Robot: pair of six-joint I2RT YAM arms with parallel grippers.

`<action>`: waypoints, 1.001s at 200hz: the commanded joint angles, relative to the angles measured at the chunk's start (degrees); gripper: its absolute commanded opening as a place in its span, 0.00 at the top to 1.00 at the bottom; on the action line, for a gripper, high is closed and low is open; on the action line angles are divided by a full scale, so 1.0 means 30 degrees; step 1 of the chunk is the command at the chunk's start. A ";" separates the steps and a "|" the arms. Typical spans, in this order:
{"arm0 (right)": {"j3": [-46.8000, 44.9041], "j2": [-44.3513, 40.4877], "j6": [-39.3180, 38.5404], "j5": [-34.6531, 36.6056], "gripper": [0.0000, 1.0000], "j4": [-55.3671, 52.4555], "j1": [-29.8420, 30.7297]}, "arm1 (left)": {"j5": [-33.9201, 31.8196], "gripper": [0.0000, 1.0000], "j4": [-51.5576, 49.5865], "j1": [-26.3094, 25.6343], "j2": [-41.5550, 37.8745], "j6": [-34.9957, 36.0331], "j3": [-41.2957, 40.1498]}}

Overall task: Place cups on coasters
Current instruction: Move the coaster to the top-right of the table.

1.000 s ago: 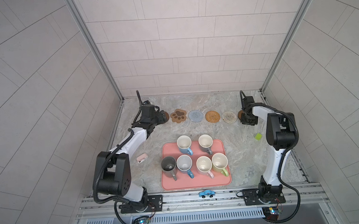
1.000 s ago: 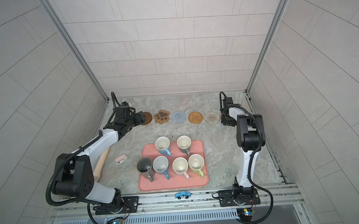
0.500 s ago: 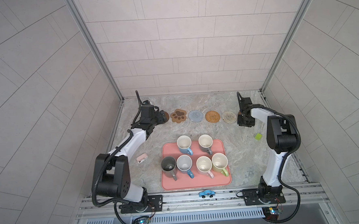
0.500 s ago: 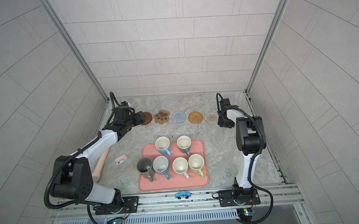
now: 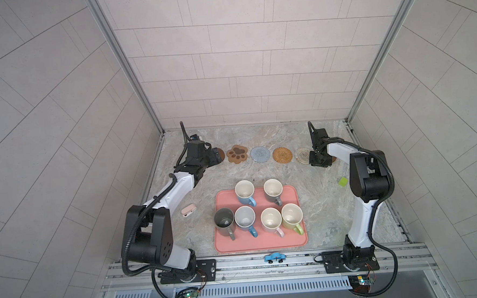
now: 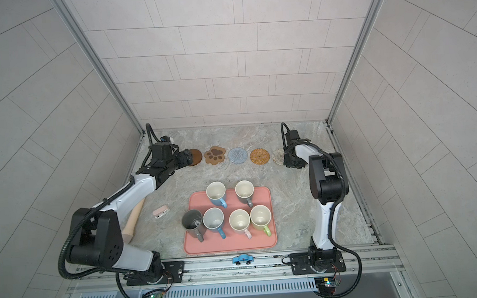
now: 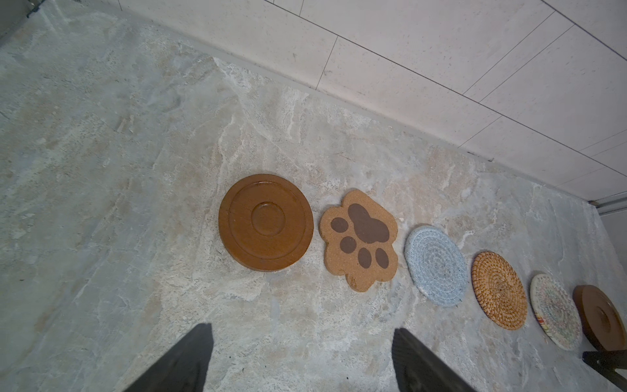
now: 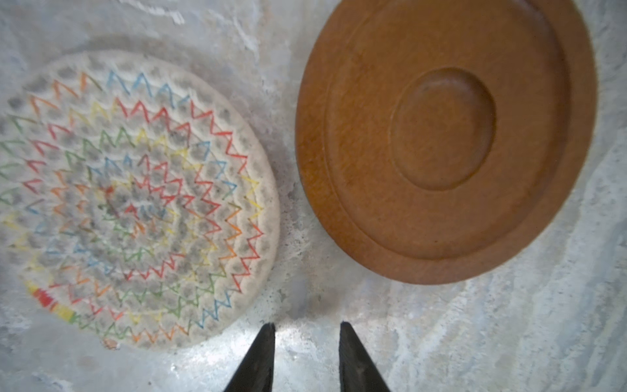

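Six coasters lie close together in a row along the far side of the marbled grey stone table (image 5: 318, 201). From the robot's left they are:

- a round brown wooden disc (image 7: 265, 222) with turned rings
- a tan cork paw-print coaster (image 7: 359, 241)
- a blue-grey knit round coaster (image 7: 436, 266)
- a woven rattan round coaster (image 7: 499, 290)
- a pale round coaster stitched with coloured zigzags (image 8: 135, 200)
- a second brown wooden disc (image 8: 444, 135)

The cups all stand upright on a pink rectangular tray (image 5: 264, 243) nearer the robot, well apart from the coasters. A blue mug (image 5: 244, 192) and a grey-brown mug (image 5: 273, 189) are at the back. In front stand a dark grey mug (image 5: 224, 222) at the tray's left edge, a second blue mug (image 5: 245, 219), a pale pink mug (image 5: 271, 220) and a light green mug (image 5: 292, 215).

The left tool (image 7: 300, 329) hangs near the first wooden disc with its fingers spread wide and empty. The right tool (image 8: 306, 325) is low over bare table, just beside the gap between the zigzag coaster and the second disc. Its fingers are only narrowly parted, with nothing between them.

A small pink case (image 5: 188, 209) lies left of the tray, a small green block (image 5: 343, 181) lies by the right arm, and a blue toy car (image 5: 274, 256) sits on the front rail.
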 commanded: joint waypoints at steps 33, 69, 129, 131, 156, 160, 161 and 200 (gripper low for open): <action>0.0790 0.0939 0.0686 -0.0157 0.65 0.0084 0.0521 | -0.0173 0.10 0.0288 0.0052 -0.0638 0.0205 -0.0360; 0.1476 0.1336 0.0866 -0.0082 0.65 -0.0120 0.0694 | -0.0202 0.10 0.0295 0.0051 -0.0664 0.0239 -0.0400; 0.1589 0.1204 0.0953 0.0335 0.65 -0.0446 0.0688 | -0.0202 0.10 0.0310 0.0053 -0.0769 0.0268 -0.0587; 0.1571 0.1176 0.0951 0.0313 0.66 -0.0473 0.0705 | -0.0202 0.10 0.0330 0.0053 -0.0781 0.0268 -0.0578; 0.1048 0.0343 0.0757 0.0130 0.65 -0.0436 0.0752 | -0.0206 0.10 0.0356 0.0057 -0.0872 0.0295 -0.0611; 0.0930 0.0196 0.0708 0.0130 0.66 -0.0428 0.0759 | -0.0204 0.10 0.0348 0.0054 -0.0887 0.0288 -0.0623; 0.0901 0.0110 0.0683 0.0130 0.65 -0.0436 0.0760 | -0.0218 0.10 0.0342 0.0054 -0.0894 0.0293 -0.0624; 0.0570 -0.1433 0.0344 -0.0321 0.65 -0.0422 0.0759 | -0.0189 0.10 0.0413 0.0050 -0.1043 0.0356 -0.0624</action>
